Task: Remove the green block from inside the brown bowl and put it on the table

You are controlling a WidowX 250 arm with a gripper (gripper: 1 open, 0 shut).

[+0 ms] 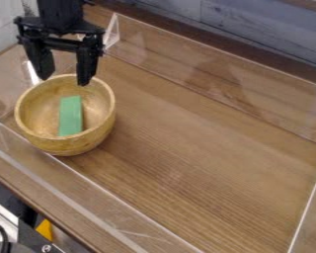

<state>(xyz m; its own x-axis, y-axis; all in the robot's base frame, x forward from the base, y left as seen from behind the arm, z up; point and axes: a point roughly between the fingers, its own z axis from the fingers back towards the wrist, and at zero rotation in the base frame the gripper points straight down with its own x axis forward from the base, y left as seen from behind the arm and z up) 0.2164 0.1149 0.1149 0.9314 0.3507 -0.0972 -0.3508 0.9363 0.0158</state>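
My fingers (pixel 60 71) stand wide and unloaded above the bowl's far rim, upper left of frame. The green block (pixel 71 116) lies inside the brown bowl (pixel 106 117), nearer the camera, its long axis running roughly up-down in frame.

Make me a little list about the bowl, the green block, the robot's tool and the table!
bowl: brown, round, on the table
green block: green block, lying inside the bowl
tool: tool, open, over the bowl's far side, holding nothing
table: table, brown wood with streaks
block out yet: no
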